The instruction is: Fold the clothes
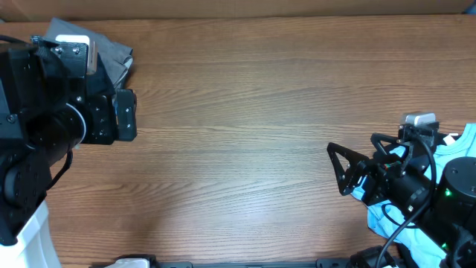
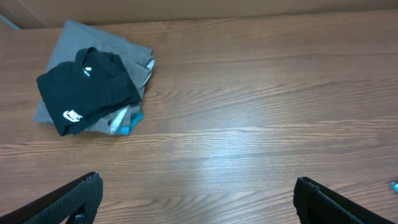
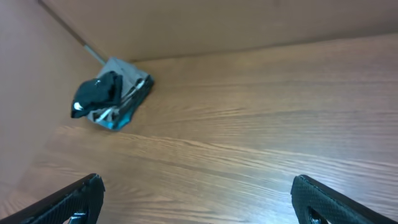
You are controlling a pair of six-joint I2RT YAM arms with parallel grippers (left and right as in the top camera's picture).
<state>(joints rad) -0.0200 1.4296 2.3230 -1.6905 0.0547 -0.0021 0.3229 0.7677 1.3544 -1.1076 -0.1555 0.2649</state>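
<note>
A folded black T-shirt (image 2: 87, 90) with a white logo lies on top of a folded grey garment (image 2: 124, 50), with a light blue one (image 2: 127, 127) under them. This pile is at the table's far left. It also shows small in the right wrist view (image 3: 99, 93). In the overhead view only the grey cloth (image 1: 111, 56) shows beside my left arm. My left gripper (image 2: 198, 199) is open and empty over bare wood, short of the pile. My right gripper (image 3: 198, 196) is open and empty at the right (image 1: 338, 167).
A loose light blue cloth (image 1: 465, 145) lies under my right arm at the table's right edge. A brown wall (image 3: 186, 25) runs along the back of the wooden table (image 1: 253, 112). My left arm (image 1: 44, 119) stands over the left side.
</note>
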